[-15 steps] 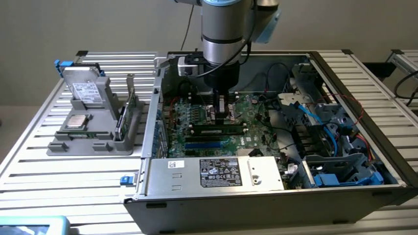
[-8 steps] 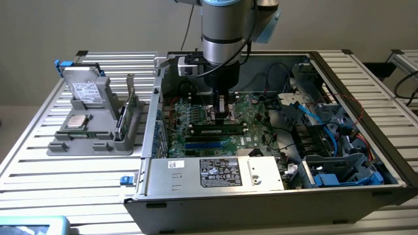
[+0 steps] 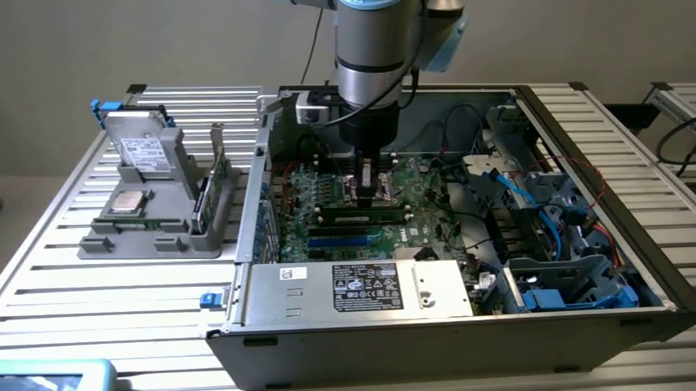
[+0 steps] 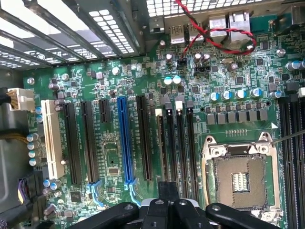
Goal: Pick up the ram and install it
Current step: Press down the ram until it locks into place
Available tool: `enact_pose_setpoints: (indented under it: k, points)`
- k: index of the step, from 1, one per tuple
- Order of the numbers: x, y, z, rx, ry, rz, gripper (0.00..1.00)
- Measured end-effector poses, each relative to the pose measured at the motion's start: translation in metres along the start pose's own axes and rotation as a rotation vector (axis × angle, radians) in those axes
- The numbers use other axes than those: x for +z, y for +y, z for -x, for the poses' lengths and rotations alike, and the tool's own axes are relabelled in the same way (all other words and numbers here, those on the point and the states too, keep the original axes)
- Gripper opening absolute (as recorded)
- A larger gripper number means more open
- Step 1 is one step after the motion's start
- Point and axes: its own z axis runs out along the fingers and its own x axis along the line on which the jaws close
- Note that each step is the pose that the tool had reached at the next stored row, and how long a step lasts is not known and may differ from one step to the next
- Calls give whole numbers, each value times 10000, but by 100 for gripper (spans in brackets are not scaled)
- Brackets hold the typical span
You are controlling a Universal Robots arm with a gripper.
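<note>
One ram seated, pincer closed above, fingertips hidden.

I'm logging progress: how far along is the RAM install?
Done: the ram already lies along a slot on the motherboard. In hand: the shut gripper hangs just above it, apparently holding nothing. Left: whether the ram is fully latched cannot be told.

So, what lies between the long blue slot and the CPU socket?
Several long black slots, side by side on the motherboard; the wrist view shows it.
</note>
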Motion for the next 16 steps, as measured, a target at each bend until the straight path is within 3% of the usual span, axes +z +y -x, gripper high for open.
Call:
enact_pose_setpoints:
  k: [16]
  points:
    - [1, 0, 0, 2012, 43, 176, 11]
